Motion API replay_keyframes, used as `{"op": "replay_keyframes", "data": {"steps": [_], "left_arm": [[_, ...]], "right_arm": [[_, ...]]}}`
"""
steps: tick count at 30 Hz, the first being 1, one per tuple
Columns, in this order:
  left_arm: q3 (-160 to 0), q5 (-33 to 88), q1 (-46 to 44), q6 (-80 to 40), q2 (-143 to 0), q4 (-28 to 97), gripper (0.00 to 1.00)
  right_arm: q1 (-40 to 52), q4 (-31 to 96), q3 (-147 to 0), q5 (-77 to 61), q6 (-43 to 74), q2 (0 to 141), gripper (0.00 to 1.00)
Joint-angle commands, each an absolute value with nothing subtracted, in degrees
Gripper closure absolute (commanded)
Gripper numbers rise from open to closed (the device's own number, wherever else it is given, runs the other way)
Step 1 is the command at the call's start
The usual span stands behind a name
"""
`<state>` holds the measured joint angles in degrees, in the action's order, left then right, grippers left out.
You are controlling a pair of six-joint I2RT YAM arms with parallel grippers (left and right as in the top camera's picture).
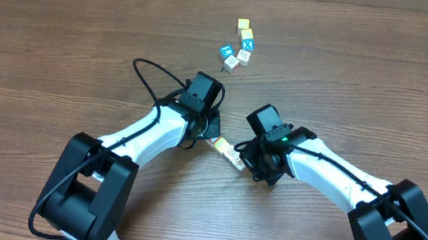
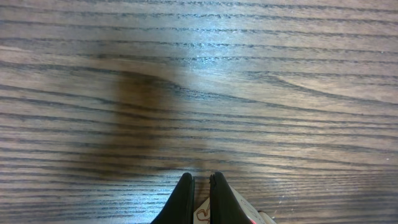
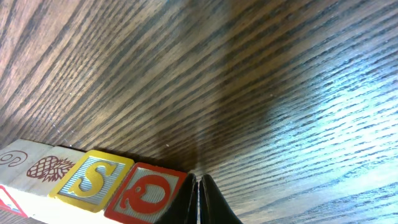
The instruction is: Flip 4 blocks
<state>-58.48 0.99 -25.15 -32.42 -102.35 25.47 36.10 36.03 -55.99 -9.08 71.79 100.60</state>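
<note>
Left pincer (image 2: 201, 185): fingers pressed almost together, nothing seen pinched between the tips; tips held low over the table (image 1: 57, 50).
Right pincer (image 3: 198, 182): fingers pressed together, nothing gripped; tips held down at the table surface.
Row of four blocks (image 1: 226, 151): laid flat on the table in a short slanted line between the two pincers, one end at the left pincer's tips, the other at the right pincer's tips.
Red block (image 3: 146, 194): end of the row nearest the right pincer, set right against the side of its fingers; whether contact is made cannot be told. A rounded letter, read as Q, is carried on its face.
Yellow block (image 3: 92, 178): next along, touching the red block, one place farther from the right pincer; letter S shown.
Pineapple block (image 3: 45, 167): third from the right pincer; pale face with a brown pineapple print.
Cream block (image 3: 13, 158): far end of the row from the right pincer, only partly in view.
Block end at left pincer: a pale corner with a red mark is glimpsed just behind the left fingers.
Loose blocks (image 1: 240, 45): small cluster with yellow, blue and pale faces, well beyond both pincers, on the far side of the table.
</note>
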Motion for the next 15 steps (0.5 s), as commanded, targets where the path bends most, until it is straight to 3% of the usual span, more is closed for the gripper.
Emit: {"op": "replay_keyframes", "data": {"steps": [1,15], "left_arm": [[-60.27,0.86,-25.65,-30.52,-103.37,25.61,0.96],[-62.02,0.36,-25.04,-28.21,-103.37,27.68,0.96]], "right_arm": [[36.12,35.59,-57.87,-8.86,71.35,98.56,0.94],[36.14,37.21,-57.71,-5.85,71.37,98.59,0.88]]}}
